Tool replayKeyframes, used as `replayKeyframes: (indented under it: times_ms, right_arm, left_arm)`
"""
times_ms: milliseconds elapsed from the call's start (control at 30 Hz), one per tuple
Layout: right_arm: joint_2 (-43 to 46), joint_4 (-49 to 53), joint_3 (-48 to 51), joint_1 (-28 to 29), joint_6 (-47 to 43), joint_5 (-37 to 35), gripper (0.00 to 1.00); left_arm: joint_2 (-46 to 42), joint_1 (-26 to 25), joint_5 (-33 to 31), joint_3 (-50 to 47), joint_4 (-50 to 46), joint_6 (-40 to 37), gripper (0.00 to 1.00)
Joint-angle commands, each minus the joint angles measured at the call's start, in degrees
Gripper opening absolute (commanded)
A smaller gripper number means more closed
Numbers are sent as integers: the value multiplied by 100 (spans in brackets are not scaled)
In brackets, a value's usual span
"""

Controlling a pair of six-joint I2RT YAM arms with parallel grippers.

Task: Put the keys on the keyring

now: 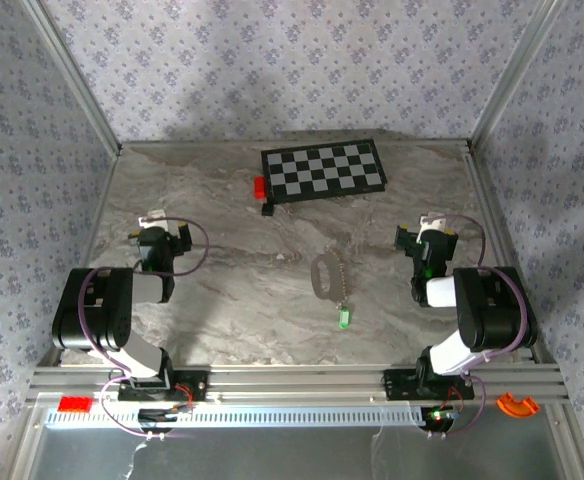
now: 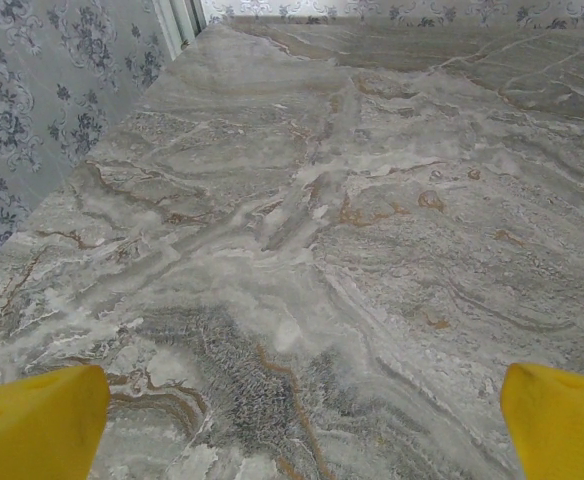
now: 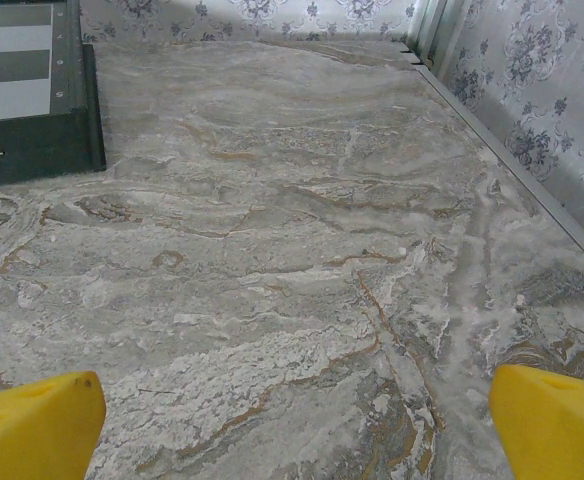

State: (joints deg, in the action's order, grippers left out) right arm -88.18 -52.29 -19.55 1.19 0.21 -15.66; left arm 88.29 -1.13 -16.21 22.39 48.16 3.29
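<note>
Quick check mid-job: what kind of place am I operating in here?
Probably a staged robot test cell, not a home: floral-wallpapered panel walls in aluminium framing, a marble-patterned tabletop, and a black-and-white checkerboard board lying on it.

The keyring [image 1: 329, 276] lies on the table [image 1: 212, 300], checkerboard [image 1: 324, 170] at its twelve o'clock, left gripper [image 1: 158, 224] at nine, right gripper [image 1: 429, 229] at three.

I'm looking into a robot lab cell: the left arm [image 1: 97, 310] and right arm [image 1: 487, 310] are sitting bolted to an aluminium rail [image 1: 292, 380], wallpapered panels [image 1: 272, 60] are boxing in the marble table [image 1: 232, 290], and a checkerboard [image 1: 324, 171] is lying at the back.
</note>
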Motion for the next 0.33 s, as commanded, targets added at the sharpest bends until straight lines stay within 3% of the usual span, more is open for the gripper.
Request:
replayKeyframes:
  times_ms: [0,300]
  right_arm:
    - [-7,9,-75,-32,67,-45,100]
    - [-6,9,-75,-31,67,-43,100]
  left_arm:
    - [-46,15,74,-16,121,89,100]
    - [-46,16,74,-18,123,84,100]
